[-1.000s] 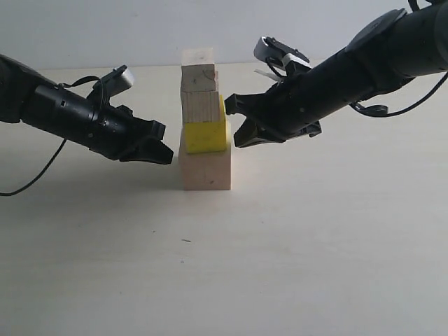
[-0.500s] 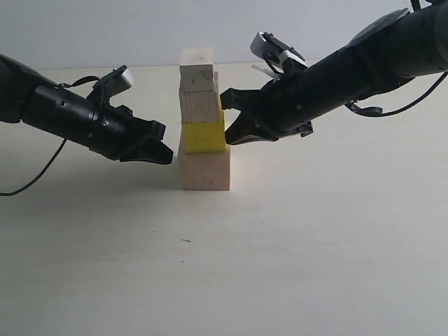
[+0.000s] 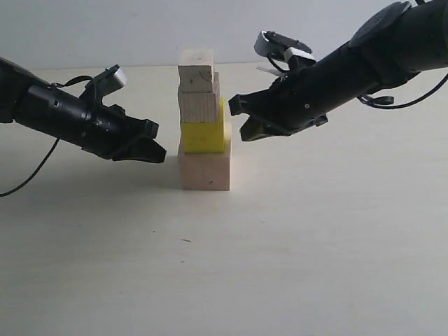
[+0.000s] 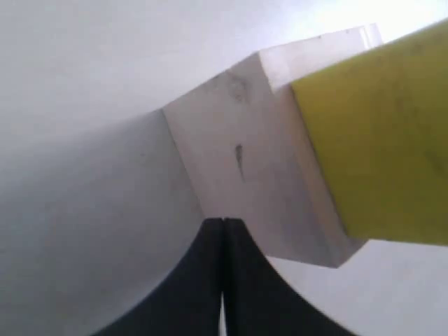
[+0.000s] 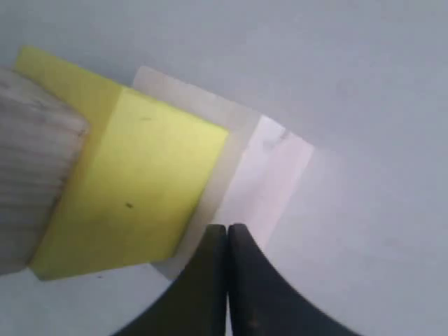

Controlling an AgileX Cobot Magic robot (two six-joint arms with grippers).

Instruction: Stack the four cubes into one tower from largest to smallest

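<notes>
Since a second ago the left tool [image 3: 159, 151] has eased slightly back toward 9 o'clock. The right tool [image 3: 239, 120] went in against the yellow cube [image 3: 203, 136] and has now drawn off a little toward 3 o'clock, leaving that cube sitting squarer on its base. The left tool hangs low with its jaws pressed together and nothing between them, as the left wrist view confirms, and its tip points toward 3 o'clock at the large wood cube [image 3: 204, 170]. It is near that cube but not touching it. The tower [image 3: 201, 119] stands mid-bench with its long axis running 12 to 6. The large wood cube is on the bench, the yellow cube on it, then the medium wood cube [image 3: 198, 106], and the small wood cube [image 3: 196, 70] on top. The two upper cubes sit toward the 9 o'clock side, so a thin strip of yellow shows past the medium cube at 3 o'clock. The right tool is also pinched shut and empty. It sits just beside the yellow cube's 3 o'clock face with a sliver of gap, so it looks the nearer of the two. The order of sizes appears complete. Any further move seems to depend on that sideways relation: a push from 3 o'clock would carry the upper cubes further toward 9 o'clock, so backing straight away looks safer. The bench [image 3: 315, 245] is pale, matte and bare apart from a few specks. Behind it is a plain whitish wall [image 3: 105, 28].
</notes>
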